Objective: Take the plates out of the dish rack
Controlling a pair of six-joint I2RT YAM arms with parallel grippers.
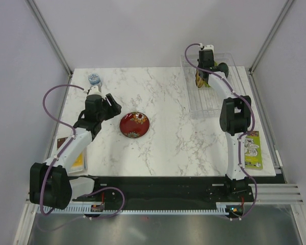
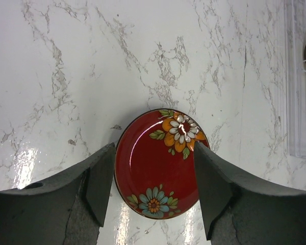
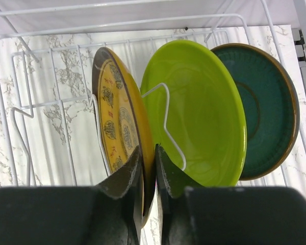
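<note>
The red floral plate [image 1: 134,124] lies flat on the marble table, seen below my left gripper [image 2: 153,194] in the left wrist view [image 2: 158,163]. That gripper [image 1: 113,104] is open, hovers above the plate and holds nothing. The white wire dish rack [image 1: 206,104] stands at the far right. In it the amber-brown plate [image 3: 117,122], the lime green plate [image 3: 204,117] and the dark teal-blue plate [image 3: 268,117] stand on edge. My right gripper [image 3: 148,168] is shut on the rim of the amber-brown plate, one finger on each face.
A small blue-grey round container [image 1: 94,79] sits at the far left corner. A green-and-white printed card [image 1: 252,149] lies at the right edge. A yellow and brown flat item [image 1: 74,153] lies at the left edge near the left arm.
</note>
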